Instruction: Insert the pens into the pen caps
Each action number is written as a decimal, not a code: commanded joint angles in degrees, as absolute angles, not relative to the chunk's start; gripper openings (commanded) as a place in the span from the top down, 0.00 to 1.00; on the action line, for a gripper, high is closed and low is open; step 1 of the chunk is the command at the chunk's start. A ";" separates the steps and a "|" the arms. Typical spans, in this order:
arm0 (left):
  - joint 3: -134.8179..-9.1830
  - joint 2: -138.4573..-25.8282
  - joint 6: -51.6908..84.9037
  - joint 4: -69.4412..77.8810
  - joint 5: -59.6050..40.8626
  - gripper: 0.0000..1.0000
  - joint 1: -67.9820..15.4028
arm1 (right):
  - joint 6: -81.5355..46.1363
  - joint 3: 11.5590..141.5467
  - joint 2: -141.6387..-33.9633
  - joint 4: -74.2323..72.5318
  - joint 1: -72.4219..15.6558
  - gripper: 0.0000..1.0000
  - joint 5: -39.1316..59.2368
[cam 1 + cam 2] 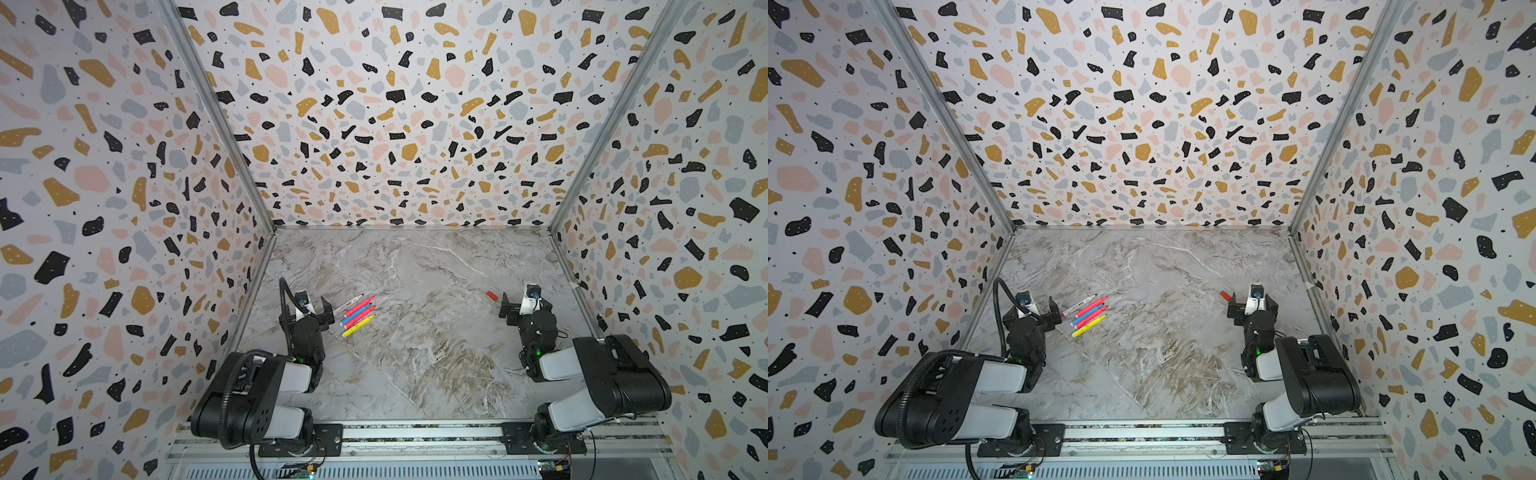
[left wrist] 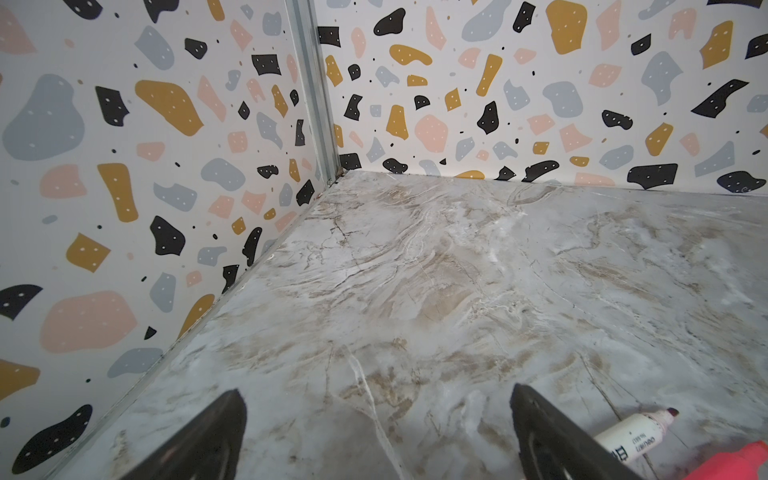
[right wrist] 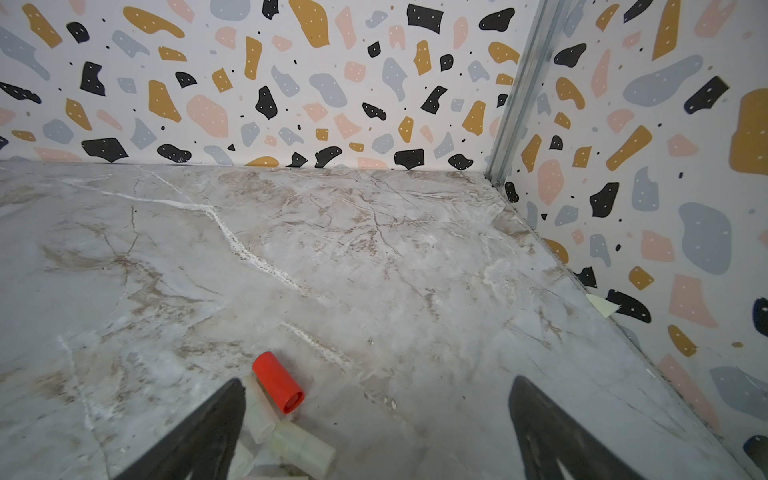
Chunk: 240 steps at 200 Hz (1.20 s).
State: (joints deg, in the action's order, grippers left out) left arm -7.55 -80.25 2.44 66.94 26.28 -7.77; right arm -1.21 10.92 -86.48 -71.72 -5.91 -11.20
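Overhead stereo pair, low wrist views

Only the white-barrelled pen (image 2: 629, 436) carries dark print, upside down and too blurred to read surely

The tabletop (image 1: 415, 270) is a smooth, marble-look sheet, grey with brown veins and a soft sheen. The walls (image 1: 374, 104) look matt and carry a printed terrazzo pattern. The corner post (image 2: 311, 83) and the near rail (image 1: 415, 432) are dull brushed metal. On the right, the red cap (image 3: 278, 382) is smooth opaque plastic, and the translucent caps (image 3: 299, 446) beside it are cloudy plastic. On the left, the white-barrelled pen (image 2: 631, 436) is glossy plastic.
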 commanded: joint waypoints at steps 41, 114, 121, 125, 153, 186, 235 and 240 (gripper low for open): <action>-8.27 -77.91 3.60 70.20 32.17 0.00 -8.64 | -1.41 11.05 -85.26 -72.77 -6.14 0.01 -11.44; -30.04 -58.35 20.29 22.85 36.20 0.00 -15.86 | -0.93 17.32 -56.04 -44.55 -19.49 0.01 -23.53; -31.70 -58.00 20.54 20.25 31.63 0.00 -15.89 | -9.93 22.17 -52.41 -33.53 -19.02 0.01 -23.03; -32.46 -57.85 20.18 18.96 28.96 0.01 -15.89 | -13.73 24.20 -50.70 -28.86 -18.46 0.01 -22.57; -37.34 -57.81 21.71 9.70 14.61 0.00 -16.12 | -24.28 25.65 -42.97 -21.99 -10.69 0.01 5.71; -43.25 -60.29 20.53 -1.58 3.81 0.00 -19.04 | -21.05 34.43 -45.95 -7.80 -11.95 0.01 15.12; -41.89 -64.51 21.96 -11.20 8.89 0.00 -25.35 | -21.16 46.19 -55.99 11.63 -19.39 0.01 9.25; -40.87 -64.60 22.67 -10.67 8.95 0.00 -25.82 | -22.93 46.67 -56.15 12.26 -19.47 0.01 7.75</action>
State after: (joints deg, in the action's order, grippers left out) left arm -44.01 -63.92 20.58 -5.74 9.28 -24.29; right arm -19.33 41.69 -54.78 -0.25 -17.72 11.75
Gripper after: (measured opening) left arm 0.997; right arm 0.990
